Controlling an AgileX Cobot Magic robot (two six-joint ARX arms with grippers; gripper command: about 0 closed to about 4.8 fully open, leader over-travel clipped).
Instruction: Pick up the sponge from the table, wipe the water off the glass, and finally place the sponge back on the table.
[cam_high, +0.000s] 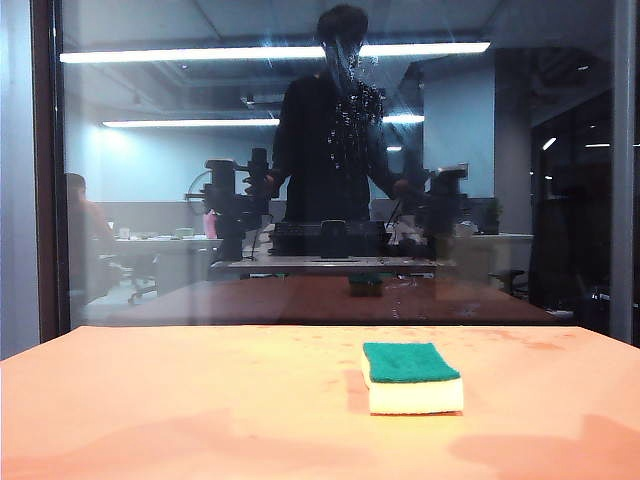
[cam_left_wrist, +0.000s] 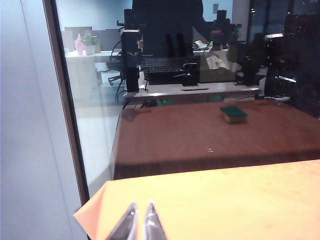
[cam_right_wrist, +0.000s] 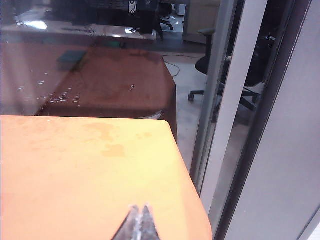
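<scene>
The sponge (cam_high: 412, 377) lay flat on the orange-tan worktop (cam_high: 180, 400), right of the middle in the exterior view, green scouring face up and pale foam body beneath. It sat near the glass (cam_high: 150, 200) but apart from it, and nothing touched it. The glass stood upright along the far edge of the worktop, held between dark side frames, and gave back a dim office with a dark standing figure. A cluster of small whitish droplets, the water (cam_high: 355, 110), speckled the pane high up, above the sponge and over the figure's head and chest.

Neither arm showed directly in the exterior view. In the left wrist view the left claw (cam_left_wrist: 139, 222) hovered over the worktop's corner beside the left frame, its two tips drawn close with only a narrow slit between them, grasping nothing. In the right wrist view the right claw (cam_right_wrist: 139, 223) hung over the opposite corner near the right frame, clenched with tips together and empty. Faint streaks on the pane there may have been more water, though the view was too dim to be sure.
</scene>
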